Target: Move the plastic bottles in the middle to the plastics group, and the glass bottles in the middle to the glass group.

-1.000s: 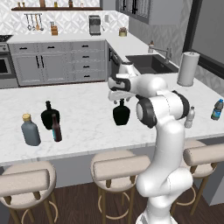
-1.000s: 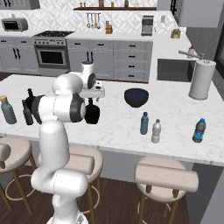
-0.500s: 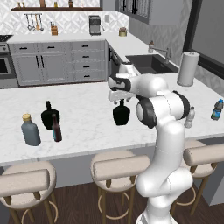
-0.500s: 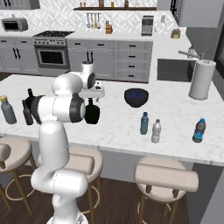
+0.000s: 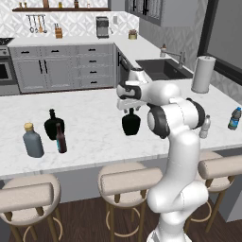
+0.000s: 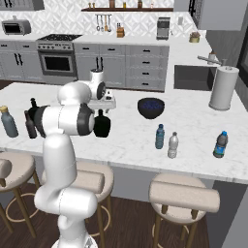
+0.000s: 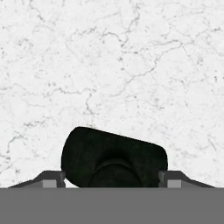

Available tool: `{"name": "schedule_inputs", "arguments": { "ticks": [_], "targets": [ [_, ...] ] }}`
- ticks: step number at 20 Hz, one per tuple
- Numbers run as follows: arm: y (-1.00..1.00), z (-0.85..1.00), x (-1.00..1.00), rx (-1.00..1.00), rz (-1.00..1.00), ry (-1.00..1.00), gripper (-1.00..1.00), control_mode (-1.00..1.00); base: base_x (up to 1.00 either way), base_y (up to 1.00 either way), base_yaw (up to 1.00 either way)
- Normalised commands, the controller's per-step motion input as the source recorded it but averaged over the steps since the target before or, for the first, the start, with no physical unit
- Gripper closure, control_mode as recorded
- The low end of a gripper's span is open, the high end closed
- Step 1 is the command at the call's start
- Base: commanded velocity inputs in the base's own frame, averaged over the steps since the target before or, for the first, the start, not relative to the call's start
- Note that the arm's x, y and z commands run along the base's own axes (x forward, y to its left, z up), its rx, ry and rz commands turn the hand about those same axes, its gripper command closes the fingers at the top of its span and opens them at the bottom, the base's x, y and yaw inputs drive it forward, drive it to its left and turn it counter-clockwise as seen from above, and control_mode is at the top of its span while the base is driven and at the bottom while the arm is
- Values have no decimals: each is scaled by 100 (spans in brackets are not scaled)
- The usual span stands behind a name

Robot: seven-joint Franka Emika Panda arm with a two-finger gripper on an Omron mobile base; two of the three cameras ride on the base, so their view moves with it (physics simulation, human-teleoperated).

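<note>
Gripper (image 7: 112, 179) straddles the black flask (image 7: 113, 159); grip or gap, I cannot tell.

A black flask (image 5: 131, 123) on white, grey-veined marble counter (image 5: 94, 113); at nine o'clock, a dark-brown bottle (image 5: 60, 139), grey tan-capped bottle (image 5: 32, 141); cabinets (image 5: 61, 71) grey.

Base views flank arm, share marble counter (image 5: 94, 118); hand view straight down (close).
</note>
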Motion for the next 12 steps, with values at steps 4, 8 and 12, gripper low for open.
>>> {"name": "schedule_inputs", "arguments": {
  "ticks": [4,8,12],
  "targets": [
    [0,-16,4,-3,0,-8,100,-100,0,0,0],
    [0,2,-25,0,0,6,100,-100,0,0,0],
    [2,30,-77,9,4,0,100,-100,0,0,0]
  ]
}}
